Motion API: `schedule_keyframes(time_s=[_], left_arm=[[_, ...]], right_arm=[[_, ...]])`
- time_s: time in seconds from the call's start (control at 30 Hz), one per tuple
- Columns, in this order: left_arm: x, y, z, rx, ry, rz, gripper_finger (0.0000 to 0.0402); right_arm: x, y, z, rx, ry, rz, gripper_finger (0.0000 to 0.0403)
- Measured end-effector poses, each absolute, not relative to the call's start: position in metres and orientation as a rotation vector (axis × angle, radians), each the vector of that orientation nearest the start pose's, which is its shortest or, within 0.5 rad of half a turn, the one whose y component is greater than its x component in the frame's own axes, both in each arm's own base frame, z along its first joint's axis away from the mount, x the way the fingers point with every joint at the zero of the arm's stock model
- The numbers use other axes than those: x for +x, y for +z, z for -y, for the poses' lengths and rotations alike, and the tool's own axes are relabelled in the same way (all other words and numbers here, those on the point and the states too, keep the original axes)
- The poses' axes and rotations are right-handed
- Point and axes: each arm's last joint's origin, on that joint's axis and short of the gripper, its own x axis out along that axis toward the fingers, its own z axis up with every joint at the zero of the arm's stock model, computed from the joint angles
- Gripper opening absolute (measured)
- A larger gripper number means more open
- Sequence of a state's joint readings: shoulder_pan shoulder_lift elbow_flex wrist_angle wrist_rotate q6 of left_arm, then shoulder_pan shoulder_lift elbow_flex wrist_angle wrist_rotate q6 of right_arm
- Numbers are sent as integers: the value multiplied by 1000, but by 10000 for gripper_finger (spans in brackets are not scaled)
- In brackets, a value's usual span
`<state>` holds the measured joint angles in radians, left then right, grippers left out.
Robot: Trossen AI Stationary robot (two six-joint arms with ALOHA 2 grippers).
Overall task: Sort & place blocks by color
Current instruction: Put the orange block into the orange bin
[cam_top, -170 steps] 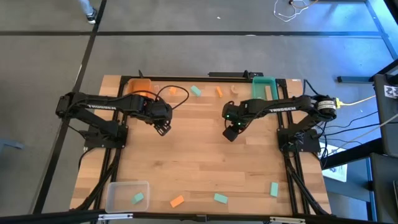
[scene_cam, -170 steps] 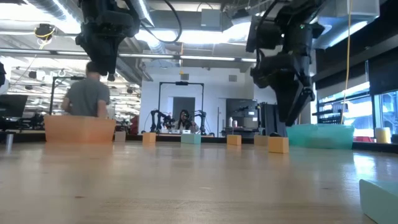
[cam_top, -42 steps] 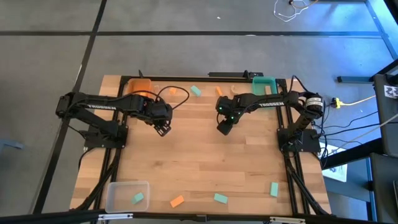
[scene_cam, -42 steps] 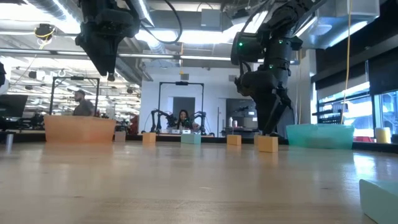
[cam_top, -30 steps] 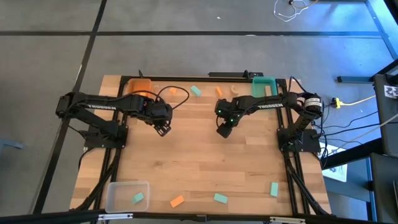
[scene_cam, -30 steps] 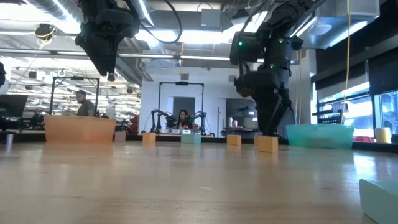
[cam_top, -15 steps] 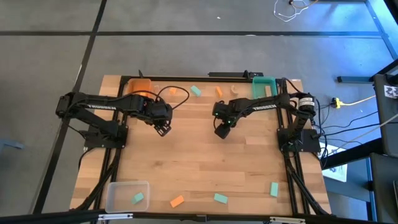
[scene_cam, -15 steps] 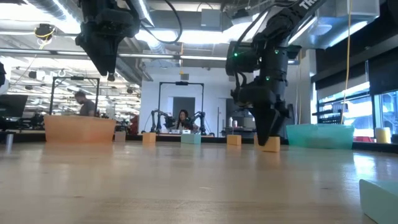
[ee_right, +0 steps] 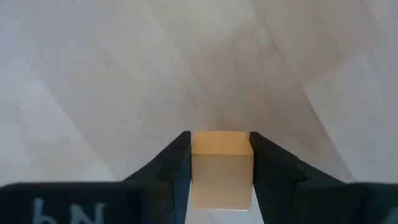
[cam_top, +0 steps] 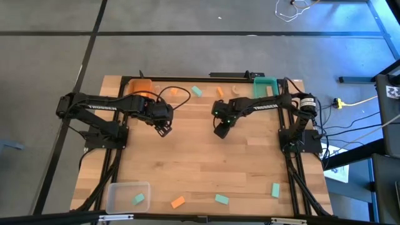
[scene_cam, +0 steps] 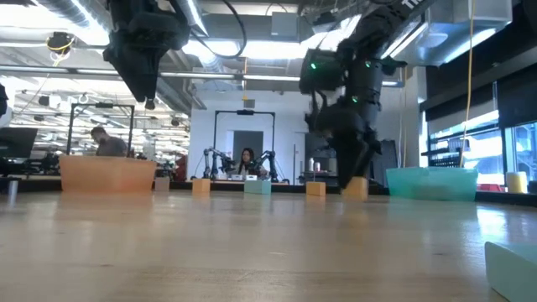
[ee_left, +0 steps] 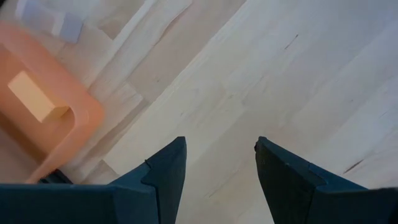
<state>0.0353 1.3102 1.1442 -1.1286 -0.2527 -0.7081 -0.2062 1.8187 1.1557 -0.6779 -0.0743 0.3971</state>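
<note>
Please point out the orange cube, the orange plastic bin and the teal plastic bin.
orange cube (ee_right: pixel 221 168), right wrist view, front face
orange plastic bin (ee_left: pixel 78 115), left wrist view, rim
teal plastic bin (scene_cam: pixel 432 180), low view, side wall

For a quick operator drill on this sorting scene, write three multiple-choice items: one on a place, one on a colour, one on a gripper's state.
1. Where is the clear bin?
A. At the table's near-left corner
B. Beside the teal bin
C. Under the right arm

2. What colour is the bin nearest the left gripper?
A. Teal
B. Orange
C. Clear

3. How is the right gripper?
A. Open over bare wood
B. Shut on nothing
C. Shut on an orange block

Answers: 1 A, the high view shows it low on the left; 2 B, the orange bin fills the left wrist view's corner; 3 C, the orange block sits between both fingers.
</note>
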Motion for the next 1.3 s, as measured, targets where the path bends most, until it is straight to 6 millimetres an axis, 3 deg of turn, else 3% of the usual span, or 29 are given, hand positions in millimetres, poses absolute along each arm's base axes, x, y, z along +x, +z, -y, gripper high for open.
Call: schedule_keyframes(time_s=[0.23, 0.6, 0.97, 1.3], left_arm=[[231, 286, -16, -282, 605, -1157, 182], [249, 294, -13, 262, 324, -1072, 182], [272, 311, -12, 595, 108, -832, 182], [279, 318, -8, 801, -77, -702, 182]], right_arm=[[357, 204, 71, 432, -247, -1162, 129], [385, 273, 70, 273, 144, -921, 129], [387, 283, 67, 176, 443, -808, 129], [388, 290, 79, 224, 567, -685, 129]])
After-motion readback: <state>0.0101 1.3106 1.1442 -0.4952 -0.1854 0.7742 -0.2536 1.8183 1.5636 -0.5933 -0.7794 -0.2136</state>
